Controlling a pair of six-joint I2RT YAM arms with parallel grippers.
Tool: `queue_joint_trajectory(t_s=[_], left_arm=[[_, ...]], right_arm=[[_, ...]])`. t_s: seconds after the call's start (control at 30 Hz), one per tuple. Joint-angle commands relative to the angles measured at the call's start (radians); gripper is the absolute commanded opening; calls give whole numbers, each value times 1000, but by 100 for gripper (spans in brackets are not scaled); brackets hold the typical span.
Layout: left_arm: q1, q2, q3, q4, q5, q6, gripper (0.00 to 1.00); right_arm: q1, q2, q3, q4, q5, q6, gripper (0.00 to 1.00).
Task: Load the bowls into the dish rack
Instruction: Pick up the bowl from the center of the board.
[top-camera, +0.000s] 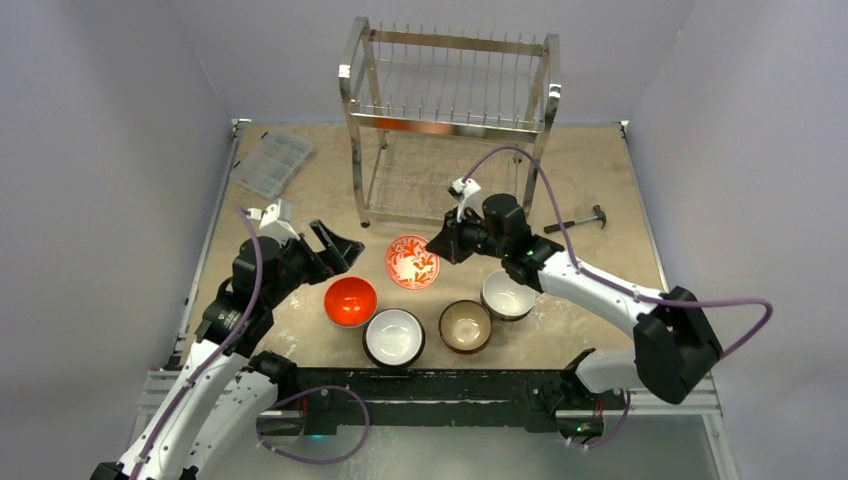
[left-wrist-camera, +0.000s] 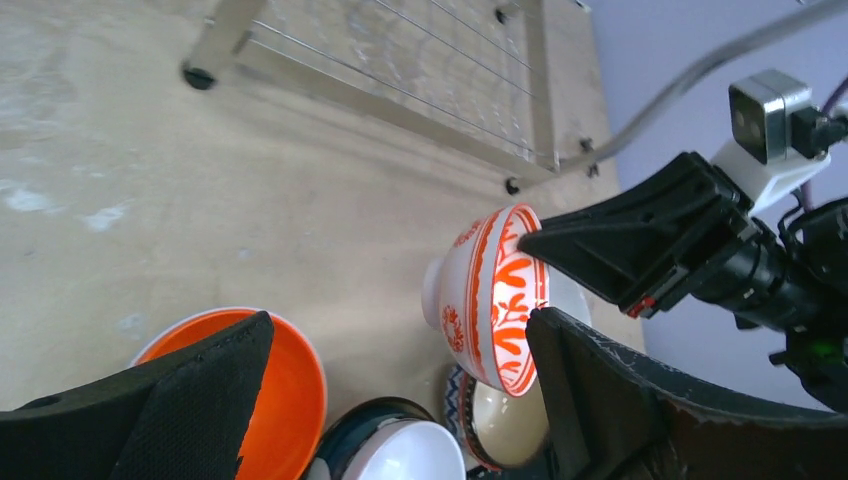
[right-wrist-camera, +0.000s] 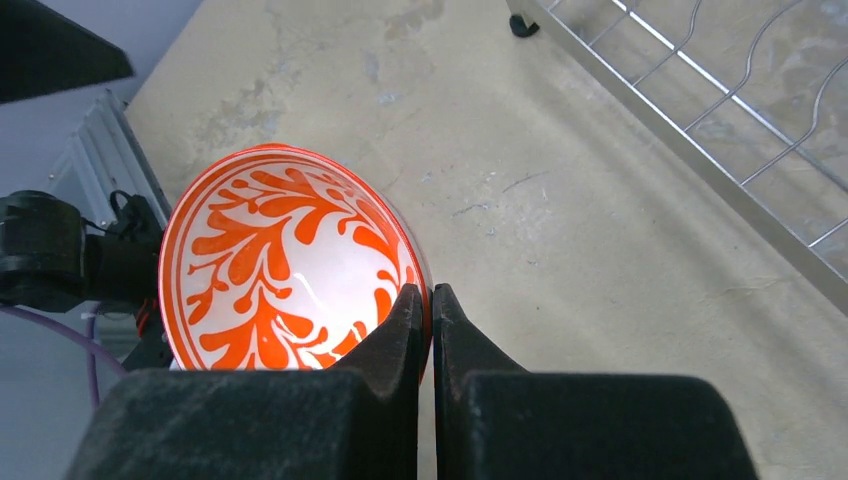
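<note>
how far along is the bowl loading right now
Done: nothing visible; the dish rack holds no bowls. In hand: the right gripper is shut on the rim of the patterned orange bowl, tipped on edge in front of the rack. The left gripper is open and empty. Left: that bowl plus the orange-red bowl, dark-rimmed white bowl, brown bowl and white bowl on the table.

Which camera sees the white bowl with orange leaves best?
Right wrist: the white ceramic bowl with orange leaf pattern shows large at left of centre, rim pinched by the right pincer. Top view shows it small; left wrist shows it side-on.
</note>
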Motion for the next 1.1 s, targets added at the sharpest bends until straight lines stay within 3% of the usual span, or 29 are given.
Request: queue_joint_trajectory(t_s=[0.0, 0.17, 0.37, 0.7, 1.07], left_arm=[[-1, 34, -72, 283, 239, -16, 99], [-5, 109, -142, 512, 352, -96, 99], [-74, 182, -155, 622, 361, -118, 99], [-234, 270, -144, 684, 275, -94, 96], [-270, 289, -171, 747, 232, -145, 83]], right_arm=[[-38, -126, -45, 154, -100, 30, 0], [-97, -203, -96, 169, -163, 37, 0], [-134, -262, -148, 240, -222, 105, 0], [-145, -193, -127, 320, -318, 183, 0], [-146, -179, -131, 426, -315, 257, 0]])
